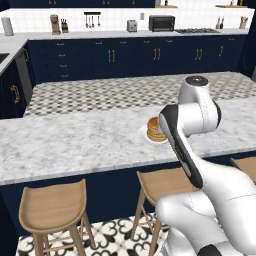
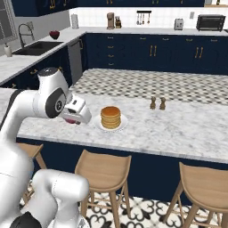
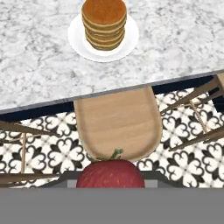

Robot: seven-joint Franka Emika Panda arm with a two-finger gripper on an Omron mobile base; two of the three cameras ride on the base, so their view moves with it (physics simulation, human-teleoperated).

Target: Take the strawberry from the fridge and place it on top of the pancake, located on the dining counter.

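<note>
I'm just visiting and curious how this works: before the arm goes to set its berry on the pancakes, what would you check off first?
1. Strawberry held in the gripper: ok, it sits at the fingertips in the hand view.
2. Top of the pancake stack bare: ok.
3. Stack sits square on its white plate: ok.
4. Gripper over the stack: not ok, the hand view looks down on a wooden stool, short of the dining counter edge.
5. Path across the counter free: ok, the two brown shakers stand well to the side.
6. How firm the grip is: cannot tell.
</note>
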